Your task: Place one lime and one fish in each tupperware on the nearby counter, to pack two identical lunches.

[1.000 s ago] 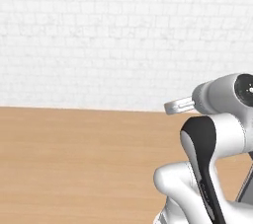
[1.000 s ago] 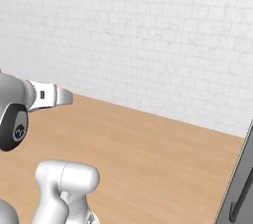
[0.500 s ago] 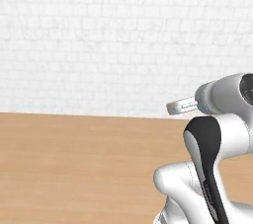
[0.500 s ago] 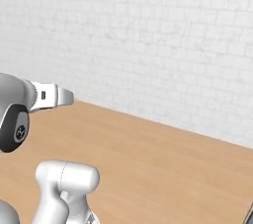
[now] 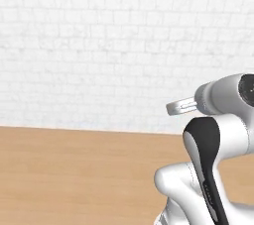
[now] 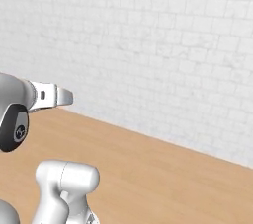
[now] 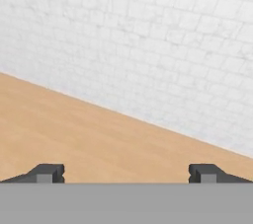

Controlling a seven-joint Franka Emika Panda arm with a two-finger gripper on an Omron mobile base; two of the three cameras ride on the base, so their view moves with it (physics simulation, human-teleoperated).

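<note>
The claw (image 7: 126, 172) is spread fully wide and holds nothing, facing bare wood-grain floor (image 5: 74, 169) below a white brick wall (image 6: 148, 45). No lime, fish or tupperware visible, so this looks like searching; next comes finding them.

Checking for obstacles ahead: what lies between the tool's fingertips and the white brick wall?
Only bare light-brown wood-grain floor, seen in the hand view, running from the open tool up to the white brick wall.
</note>
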